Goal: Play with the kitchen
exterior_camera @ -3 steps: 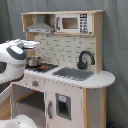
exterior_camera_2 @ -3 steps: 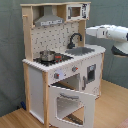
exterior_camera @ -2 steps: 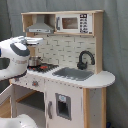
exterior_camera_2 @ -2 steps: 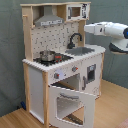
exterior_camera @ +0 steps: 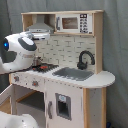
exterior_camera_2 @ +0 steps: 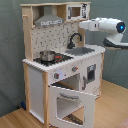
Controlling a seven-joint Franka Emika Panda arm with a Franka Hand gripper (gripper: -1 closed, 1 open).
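- Toy kitchen [exterior_camera_2: 60, 65]: tall white and light-wood unit, standing on a wooden floor against a grey backdrop; fills the middle of both exterior views.
- Range hood [exterior_camera_2: 50, 20]: grey, upper section, above the stovetop.
- Microwave [exterior_camera: 72, 23]: small, set in the upper shelf beside the hood.
- Faucet [exterior_camera: 85, 59]: black, curved, upright behind the sink [exterior_camera: 74, 74].
- Pot [exterior_camera_2: 47, 55]: metal, resting on the stovetop in the second exterior view; in the first exterior view the arm partly hides it.
- Oven door [exterior_camera_2: 70, 102]: hanging open and swung out sideways at the front of the unit, seen in the second exterior view.
- Small lower door [exterior_camera: 62, 106]: below the sink, closed.
- Robot arm [exterior_camera_2: 102, 26]: white, reaching in level with the upper shelf, its end in front of the unit, away from the faucet and sink.
- Gripper [exterior_camera_2: 81, 23]: its state cannot be told from either view; it appears to touch nothing.
- Progress, as a judgement: the open oven door suggests some play is done; pot, faucet, microwave and small door look unhandled, so most remains.
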